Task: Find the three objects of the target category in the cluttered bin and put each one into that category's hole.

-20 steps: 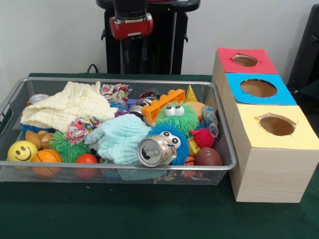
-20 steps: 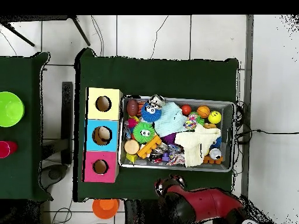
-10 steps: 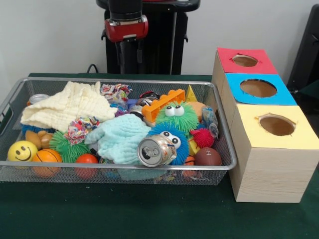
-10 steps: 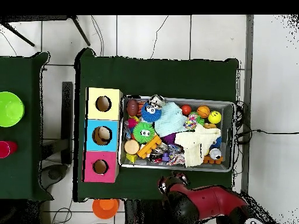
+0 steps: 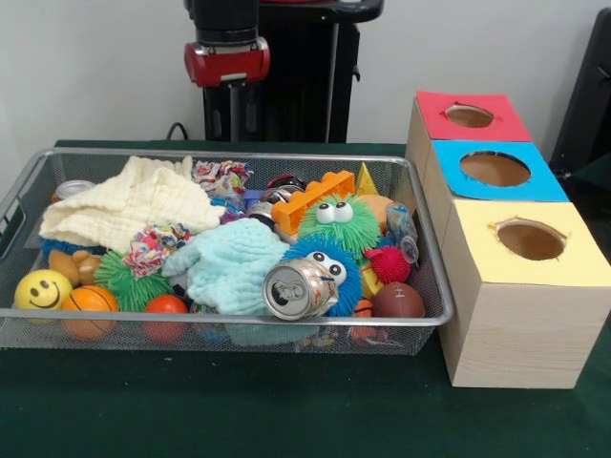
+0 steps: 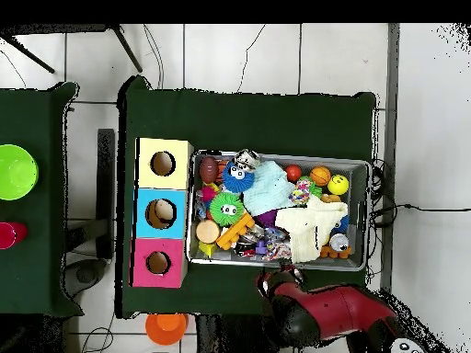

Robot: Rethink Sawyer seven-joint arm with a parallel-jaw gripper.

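Observation:
The wire mesh bin (image 5: 229,322) sits on the green table, full of toys; it also shows in the overhead view (image 6: 276,156). One printed cloth bundle (image 5: 221,176) lies at the bin's far wall, beside the cream cloth (image 5: 129,202). A second bundle (image 5: 153,247) lies between the cream cloth and the mint cloth (image 5: 232,264). They also show in the overhead view, the first (image 6: 276,246) and the second (image 6: 301,191). A third is hidden. The yellow-ringed hole (image 5: 531,240) tops the nearest wooden box. My gripper (image 5: 233,114) hangs behind the bin's far rim, above the table, holding nothing.
A crushed can (image 5: 298,288), green and blue fuzzy balls with eyes, an orange comb-shaped toy (image 5: 310,199), a smiley ball (image 5: 42,289) and small sport balls fill the bin. The blue-ringed hole (image 5: 495,169) and red-ringed hole (image 5: 469,115) lie behind the yellow one.
My arm has shifted left in the front view and come closer to the bin's edge in the overhead view. Nothing in the bin has moved.

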